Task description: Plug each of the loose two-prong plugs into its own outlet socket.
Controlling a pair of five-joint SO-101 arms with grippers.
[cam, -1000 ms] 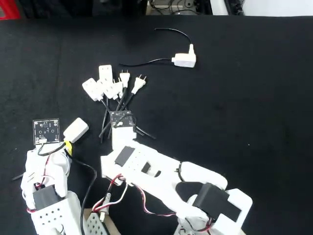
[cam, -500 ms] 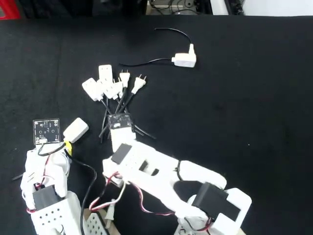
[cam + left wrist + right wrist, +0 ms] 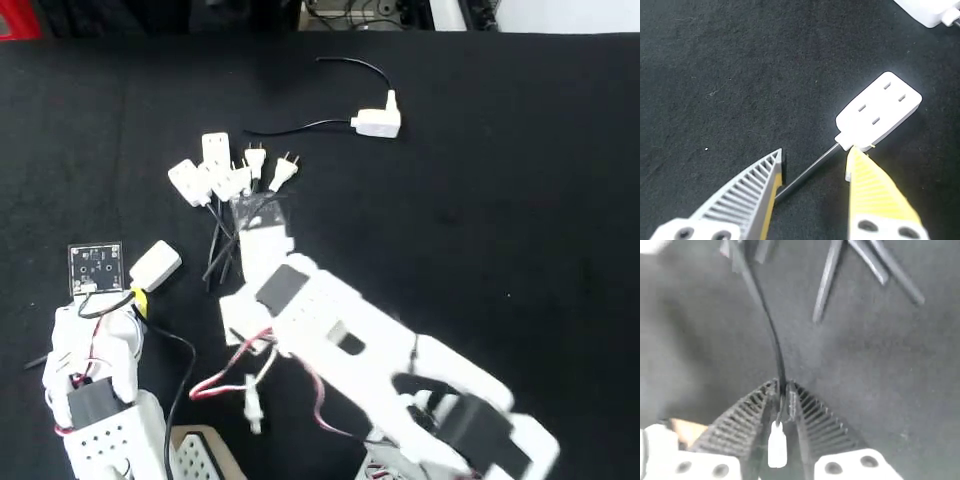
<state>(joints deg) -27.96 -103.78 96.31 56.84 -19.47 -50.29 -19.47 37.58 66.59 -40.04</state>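
High view gives you the score: only the far socket has a plug in it yet. One plug (image 3: 252,157) and a second plug (image 3: 286,170) lie side by side on the black tabletop (image 3: 520,200), prongs bare, just beside a huddle of white outlet sockets (image 3: 215,148) that touch one another. Your right end effector (image 3: 255,215) sits on the near side of them, in among the tangled cords (image 3: 215,250). The right wrist view shows it pressed together on a thin black cord (image 3: 772,335), not on a plug body. Over on your left, the left end effector (image 3: 815,152) is about half open, straddling the lead just behind a near socket (image 3: 877,112). A far socket (image 3: 378,122) lies well apart with its own curling lead. So every pairing but one is left to do, I'd say, and that knot of crossing cords is what stands in your way: pull one and its neighbours may drag along.
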